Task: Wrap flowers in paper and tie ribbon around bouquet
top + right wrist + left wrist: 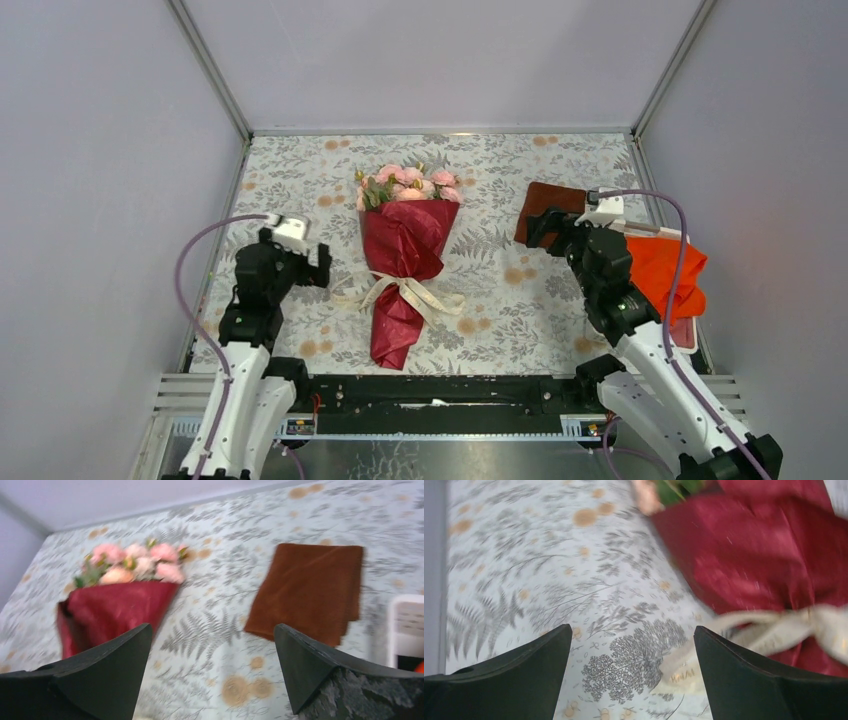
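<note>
The bouquet lies in the middle of the table with its tail toward the arms. Pink and peach flowers stick out of the cone of crimson paper. The cream ribbon is tied in a bow around the narrow waist, and its ends trail on the table. My left gripper is open just left of the ribbon, with nothing between its fingers. My right gripper is open and empty, off to the right of the bouquet.
A brown folded cloth lies at the back right, close to my right gripper. A bright orange-red cloth sits in a white tray by the right wall. Grey walls enclose three sides of the table.
</note>
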Motion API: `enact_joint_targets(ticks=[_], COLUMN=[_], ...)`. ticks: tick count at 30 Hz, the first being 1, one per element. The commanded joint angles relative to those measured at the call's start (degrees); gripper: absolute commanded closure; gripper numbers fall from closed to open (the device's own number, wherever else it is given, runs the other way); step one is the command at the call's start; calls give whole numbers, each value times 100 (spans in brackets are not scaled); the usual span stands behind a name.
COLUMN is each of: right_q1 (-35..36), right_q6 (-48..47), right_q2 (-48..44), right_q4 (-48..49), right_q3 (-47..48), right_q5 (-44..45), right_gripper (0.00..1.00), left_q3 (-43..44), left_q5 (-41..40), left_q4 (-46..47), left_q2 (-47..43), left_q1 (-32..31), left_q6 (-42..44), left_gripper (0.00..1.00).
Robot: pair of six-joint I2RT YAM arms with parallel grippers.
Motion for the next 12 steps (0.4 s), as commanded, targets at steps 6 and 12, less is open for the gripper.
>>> enact_joint_targets(ticks=[6,12], right_q1=[-12,-12], right_q6=[254,245], right_q2=[-204,-302], right_q4=[431,610], right_q3=[-853,-1167], right_q5=[2228,2336], right_gripper=[0,0], left_q3=[-820,-1094], left_q5=[-2141,-2083], left_q4=[826,1377], left_q2=[-1015,-1309], left_q1=[730,789], left_q6=[-3732,-3297], left_gripper=[1,1])
